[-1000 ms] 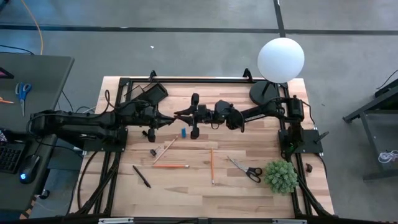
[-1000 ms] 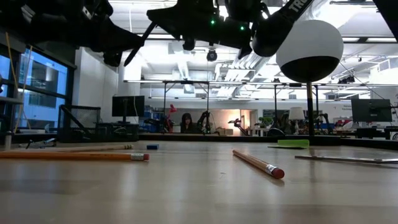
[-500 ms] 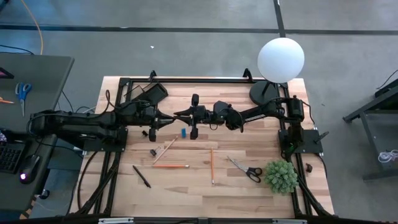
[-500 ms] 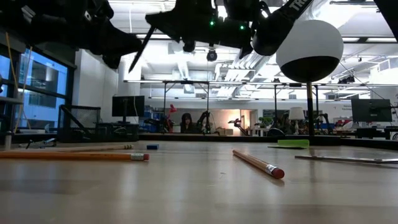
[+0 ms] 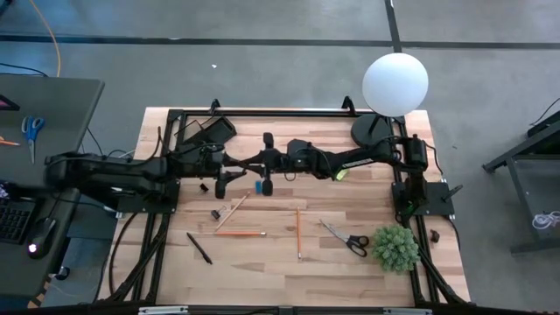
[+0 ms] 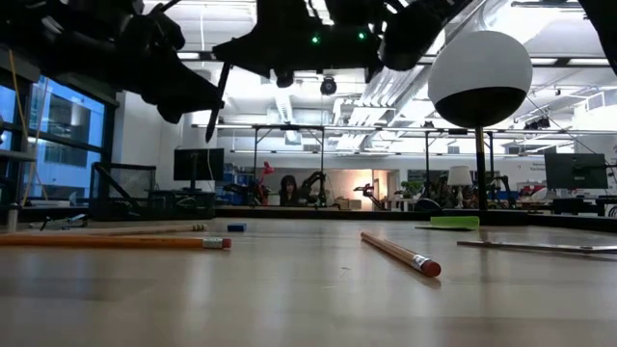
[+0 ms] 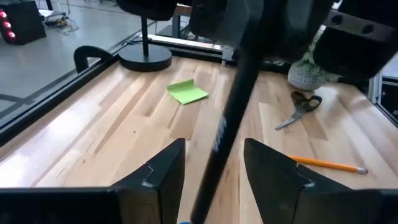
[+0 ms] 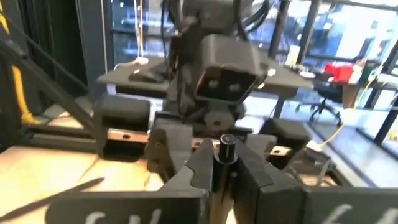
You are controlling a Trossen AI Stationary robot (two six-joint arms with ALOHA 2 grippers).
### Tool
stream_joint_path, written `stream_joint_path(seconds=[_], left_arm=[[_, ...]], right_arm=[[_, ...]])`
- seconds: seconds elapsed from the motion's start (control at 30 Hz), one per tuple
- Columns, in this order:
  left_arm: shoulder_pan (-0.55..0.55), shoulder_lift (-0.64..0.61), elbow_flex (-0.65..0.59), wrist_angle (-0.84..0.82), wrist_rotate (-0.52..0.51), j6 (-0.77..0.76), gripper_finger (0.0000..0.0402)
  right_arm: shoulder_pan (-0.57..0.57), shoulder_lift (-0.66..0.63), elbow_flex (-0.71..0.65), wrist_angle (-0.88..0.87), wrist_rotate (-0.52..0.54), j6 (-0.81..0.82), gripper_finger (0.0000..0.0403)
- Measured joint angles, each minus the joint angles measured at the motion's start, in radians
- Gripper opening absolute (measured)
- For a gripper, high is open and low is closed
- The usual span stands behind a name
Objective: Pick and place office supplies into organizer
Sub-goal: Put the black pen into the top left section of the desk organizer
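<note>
My right gripper (image 5: 261, 163) reaches in from the table's right over the middle and is shut on a black pen (image 7: 233, 106). My left gripper (image 7: 214, 168) is open and faces it from the left. Its two fingers stand on either side of the pen's lower part, and I see a gap on each side. In the high view my left gripper (image 5: 227, 168) is just left of the right one. The black organizer tray (image 5: 215, 131) lies at the far left. A blue eraser (image 5: 258, 186) lies on the table below the grippers. My right gripper pinches the pen between its two fingers just below the pen's upper end (image 8: 225, 148), which sticks out above them. The fingers come level from the table's right and lie across the pen. The pen hangs tilted below the fingers (image 6: 218, 101), clear of the table.
On the near half lie an orange pencil (image 5: 239, 233), another pencil (image 5: 298, 232), a wooden pencil (image 5: 232, 210), a second black pen (image 5: 199, 248) and black-handled scissors (image 5: 343, 237). A lime-green pad (image 7: 188, 91) lies under the right arm. A plant (image 5: 395, 248) and a globe lamp (image 5: 394, 83) stand at the right.
My left gripper has opened, so that the pen now stands between the left fingers. The pen has tipped more upright.
</note>
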Motion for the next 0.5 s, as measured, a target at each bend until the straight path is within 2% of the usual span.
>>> stream_joint_path(seconds=[0.3,0.5], left_arm=[[0.000,0.005,0.000,0.100,0.023,0.000,0.0122],[0.000,0.043,0.000,0.090,0.050,-0.007,0.0075]], right_arm=[[0.001,0.000,0.015,-0.049,0.001,0.011,0.0019],[0.002,0.000,0.015,-0.045,0.000,0.026,0.0019]])
